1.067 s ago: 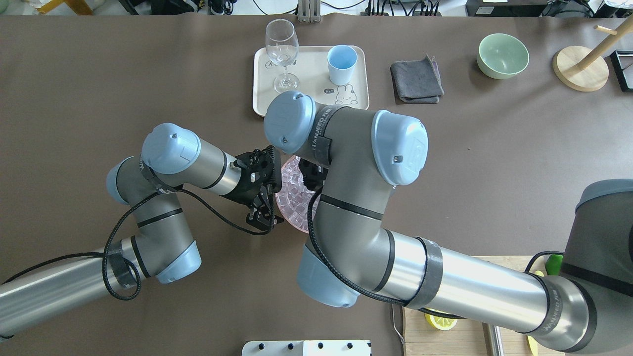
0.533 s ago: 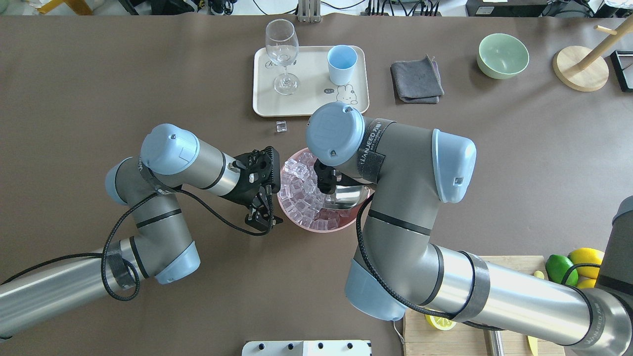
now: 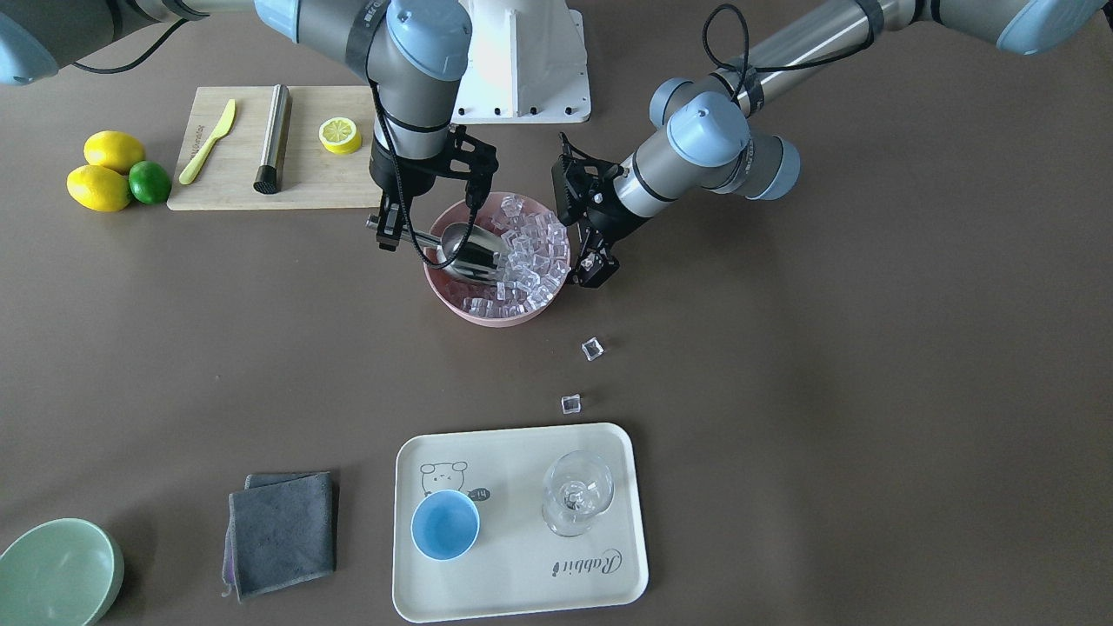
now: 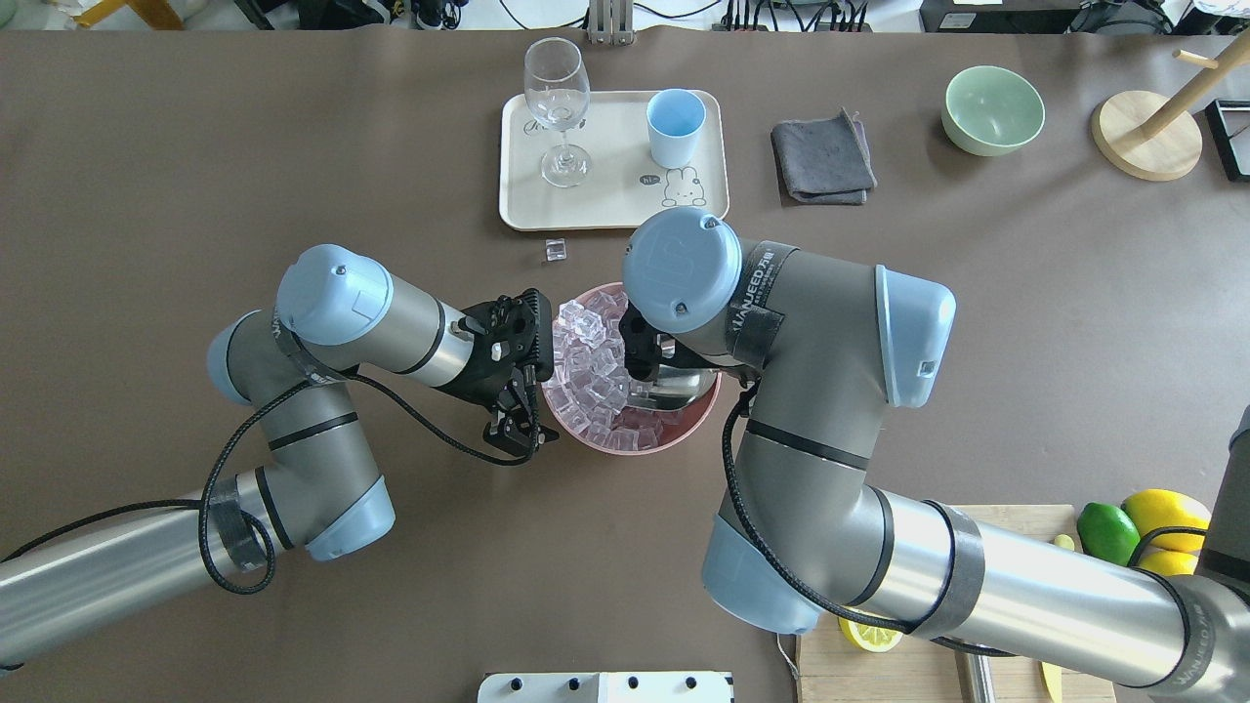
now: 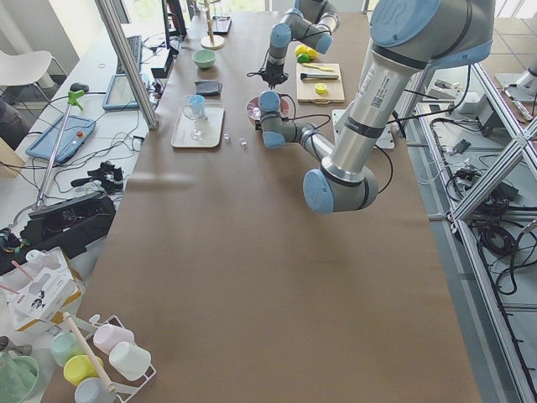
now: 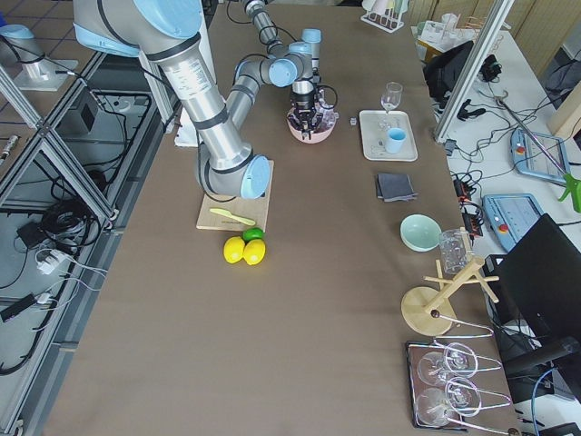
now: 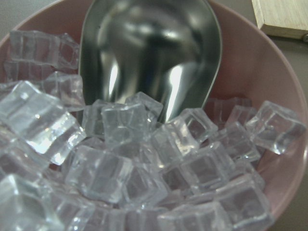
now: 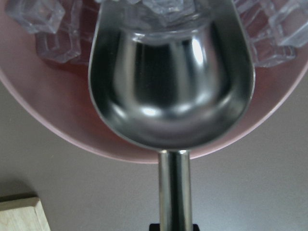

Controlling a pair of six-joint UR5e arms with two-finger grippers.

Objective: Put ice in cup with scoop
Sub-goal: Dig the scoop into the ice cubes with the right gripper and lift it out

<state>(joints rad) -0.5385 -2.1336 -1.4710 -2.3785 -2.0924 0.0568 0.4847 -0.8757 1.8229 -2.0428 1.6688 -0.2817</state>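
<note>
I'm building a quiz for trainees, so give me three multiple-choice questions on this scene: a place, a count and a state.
1. The small light-blue cup stands: A) on the cream tray; B) on the wooden board; C) in the green bowl.
2. Loose clear ice cubes on the brown table between the pink bowl and the tray: A) none; B) two; C) five.
3. The shiny steel scoop is: A) heaped with ice; B) partly filled with ice; C) on the towel.
A, it stands inside the tray's rim; B, the front-facing view shows two; B, the right wrist view shows some cubes in its front end.
</note>
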